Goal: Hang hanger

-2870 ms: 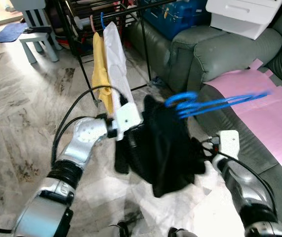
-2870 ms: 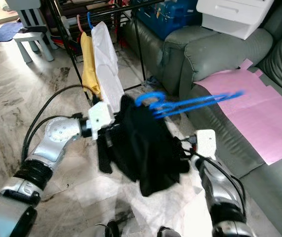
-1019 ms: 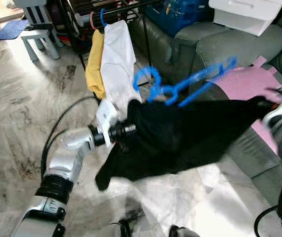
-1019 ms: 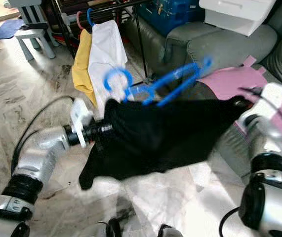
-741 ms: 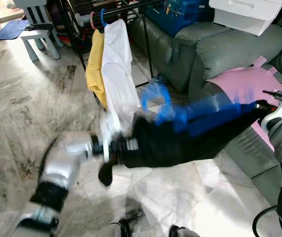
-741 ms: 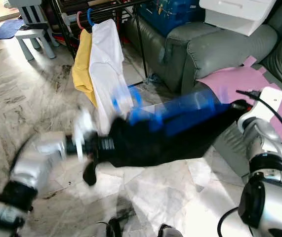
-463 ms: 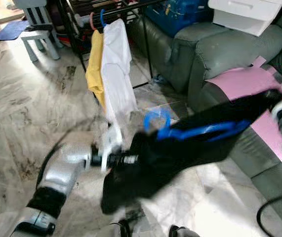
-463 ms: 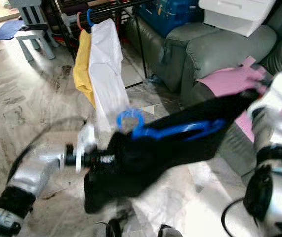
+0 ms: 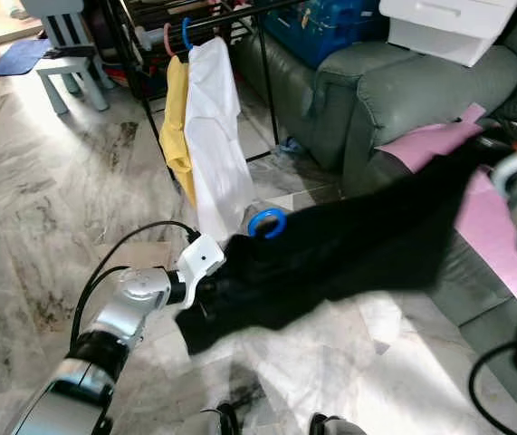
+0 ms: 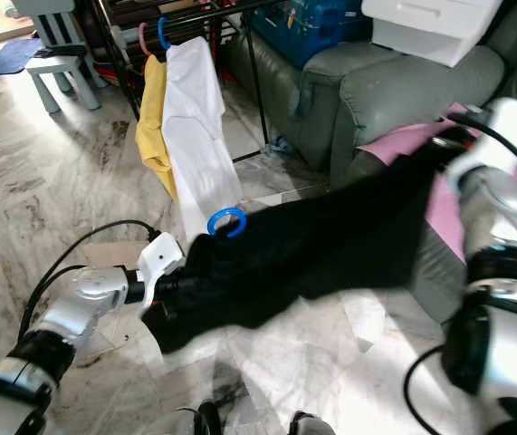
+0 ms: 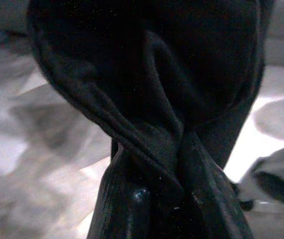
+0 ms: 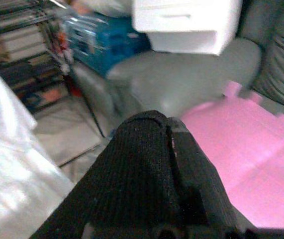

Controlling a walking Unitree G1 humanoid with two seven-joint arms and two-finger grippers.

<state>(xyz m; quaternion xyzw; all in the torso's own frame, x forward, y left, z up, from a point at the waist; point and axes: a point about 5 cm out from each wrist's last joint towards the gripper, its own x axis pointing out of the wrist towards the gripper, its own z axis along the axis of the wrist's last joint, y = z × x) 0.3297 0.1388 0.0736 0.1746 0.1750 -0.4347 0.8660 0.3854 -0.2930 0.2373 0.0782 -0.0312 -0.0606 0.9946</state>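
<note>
- Here the floor (image 9: pixel 50 208) is pale marble tile with grey veins, and daylight falls on it at the far left.
- A black cloth (image 9: pixel 349 245) is stretched low over the floor between the two grippers, from the left one near the robot up to the right one at the sofa side.
- The left gripper (image 9: pixel 205 292) is at the lower end of the cloth; in the left wrist view the cloth (image 11: pixel 151 129) is bunched and twisted between the black fingers (image 11: pixel 127 199), so they pinch it.
- The right gripper (image 10: pixel 453 149) is raised at the higher end; in the right wrist view the cloth (image 12: pixel 142 179) is drawn over its fingers, so I cannot tell if they are spread or pressed together.
- The hanger (image 9: pixel 267 222) is blue; its round hook sticks up out of the cloth near the left end, and the rest is hidden inside the cloth.
- Behind, a black rack (image 9: pixel 267 82) stands on the floor, and a white shirt (image 9: pixel 215 136) and a yellow shirt (image 9: pixel 178 118) hang on it side by side (each on its own hook, one blue and one pink).
- A grey sofa (image 9: pixel 394 91) is on the right, with a pink sheet (image 9: pixel 484 208) on its seat and a white drawer box (image 9: pixel 448 27) on its arm.
- A blue box (image 9: pixel 321 27) stands behind the rack.
- A small pale chair (image 9: pixel 68 63) and a blue mat (image 9: pixel 14 56) are at the far left.
</note>
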